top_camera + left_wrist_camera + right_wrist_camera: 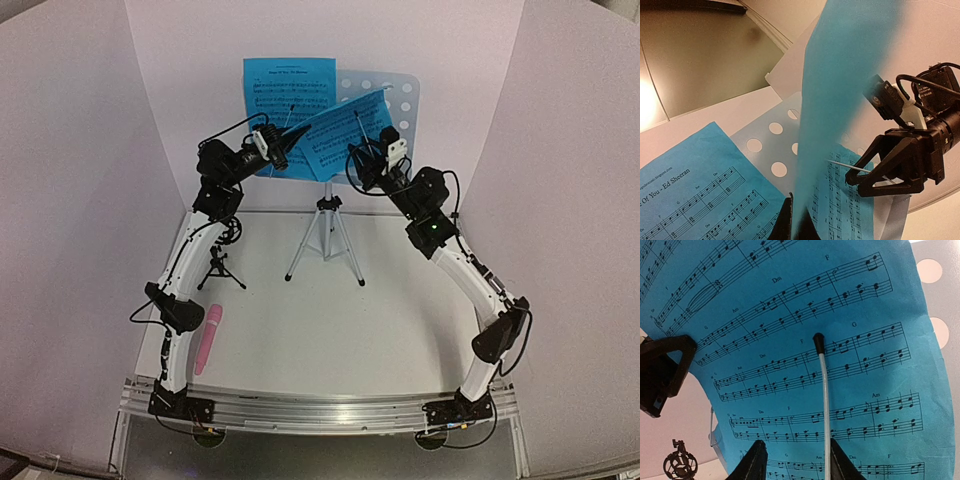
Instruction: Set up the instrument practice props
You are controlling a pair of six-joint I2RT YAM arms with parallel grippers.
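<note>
The pale-blue music stand [400, 95] stands on its silver tripod [325, 240] at the back of the table. One bright-blue page [285, 88] rests flat against its left half. The second page [335, 135] hangs tilted in front, and my left gripper [799, 210] is shut on its edge. My right gripper [796, 455] is open in front of that page [815, 330], with the stand's white retaining wire [824, 390] along its right finger. The pink microphone [209, 338] lies by the left arm. The black mic stand [222, 265] is behind it.
White walls enclose the table on three sides. In the right wrist view the mic stand's ring mount [680, 465] shows low at the left, and the left gripper's black body [660, 370] sits at the page's left edge. The two grippers are close together at the stand.
</note>
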